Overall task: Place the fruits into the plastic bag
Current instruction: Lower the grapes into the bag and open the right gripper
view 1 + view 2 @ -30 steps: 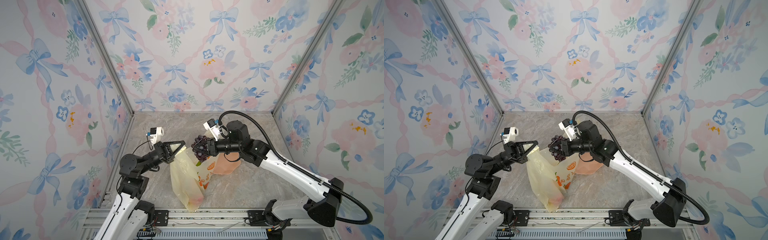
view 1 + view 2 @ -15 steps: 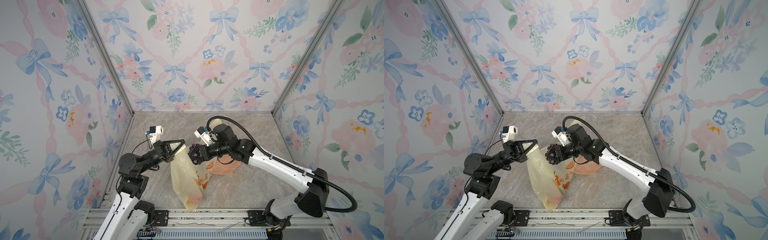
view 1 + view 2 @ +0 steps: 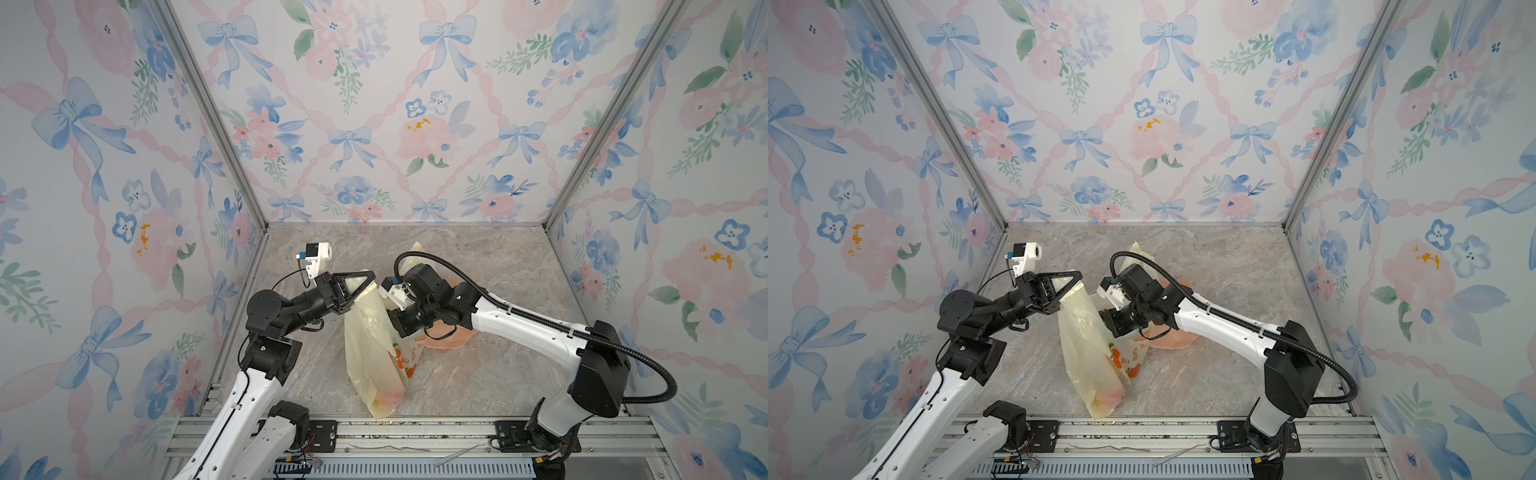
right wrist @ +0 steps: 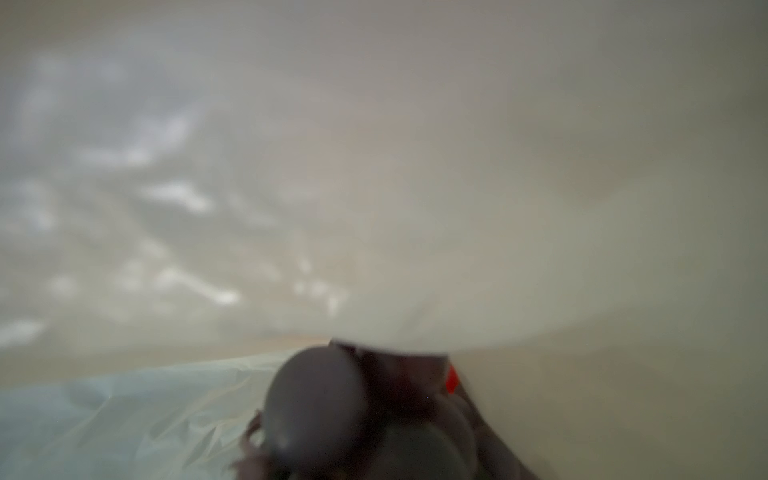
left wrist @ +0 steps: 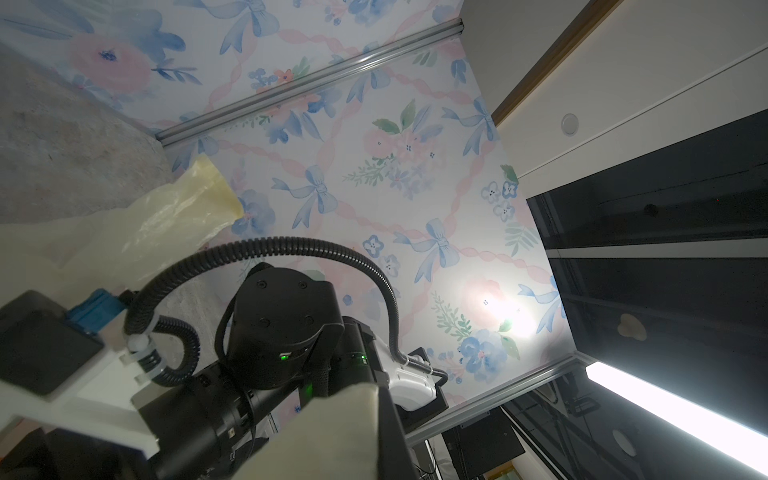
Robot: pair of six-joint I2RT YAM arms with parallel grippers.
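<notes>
Right tool sits inside thin translucent pale-yellow plastic bag, pinching dark purple glossy grape bunch. Left tool clamps bag's rim, lifted above counter. Suggest: go deeper before spreading jaws, keep rim taut, else grapes snag.

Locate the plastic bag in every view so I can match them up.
In a top view: centre floor, plastic bag hanging from the left claw.
In a top view: the same, slightly left of centre.
Left wrist: pale film beside the right arm's ribbed cable.
Right wrist: blurred film fills the picture, around the grape bunch.
Shared landmark: that cable, absent from the right wrist view.
</notes>
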